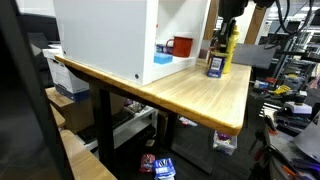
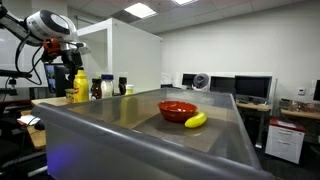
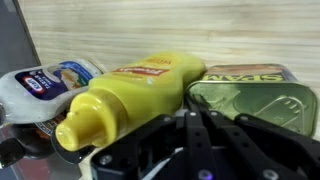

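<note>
Hand (image 3: 196,118) closed | glossy yellow plastic mustard bottle (image 3: 130,95) (conical nozzle) | beside flat green tin (image 3: 255,100)

The arm (image 2: 44,22) is white, built of rounded, bulging segments with darker bands at the joints, and black cables (image 2: 20,52) hang at its left. Its gripper (image 3: 196,118) is matte black, with angular linkages and slim fingers (image 3: 188,130).

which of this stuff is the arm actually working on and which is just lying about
At the hand:
- yellow mustard bottle, nearest the gripper
- gripper, shut, holding nothing

Lying about:
- green tin
- white bottle
- red bowl
- banana
- white box
</note>
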`<state>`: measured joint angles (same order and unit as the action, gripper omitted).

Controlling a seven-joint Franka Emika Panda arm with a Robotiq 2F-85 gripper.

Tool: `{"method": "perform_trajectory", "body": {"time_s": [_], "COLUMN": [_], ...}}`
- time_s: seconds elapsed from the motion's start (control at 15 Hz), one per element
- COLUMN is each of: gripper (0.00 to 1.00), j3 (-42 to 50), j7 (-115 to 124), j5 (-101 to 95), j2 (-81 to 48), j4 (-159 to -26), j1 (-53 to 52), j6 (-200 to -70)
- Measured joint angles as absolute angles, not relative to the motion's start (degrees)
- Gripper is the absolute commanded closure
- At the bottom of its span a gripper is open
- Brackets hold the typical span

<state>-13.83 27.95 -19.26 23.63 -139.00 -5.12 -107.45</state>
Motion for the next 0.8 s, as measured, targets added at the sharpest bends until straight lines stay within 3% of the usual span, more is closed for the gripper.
{"method": "perform_trajectory", "body": {"time_s": [0.33,0.4,0.53,0.8], "gripper": [0.99,0.73,0.72,0.56], "j3": [-14.04,-14.05,-14.11,-14.79], "j7": [28.79,28.79,28.79,28.79], "j5": [-20.76,-20.77,-20.82,-20.89], "j2": [23.48,23.48,23.51,25.02], "j4": [-139.17,-139.17,-139.15,-138.81], "j1": [-4.72,-4.72,-4.73,-4.87], "j6": [-107.47,-107.55,-107.67,-108.32]}}
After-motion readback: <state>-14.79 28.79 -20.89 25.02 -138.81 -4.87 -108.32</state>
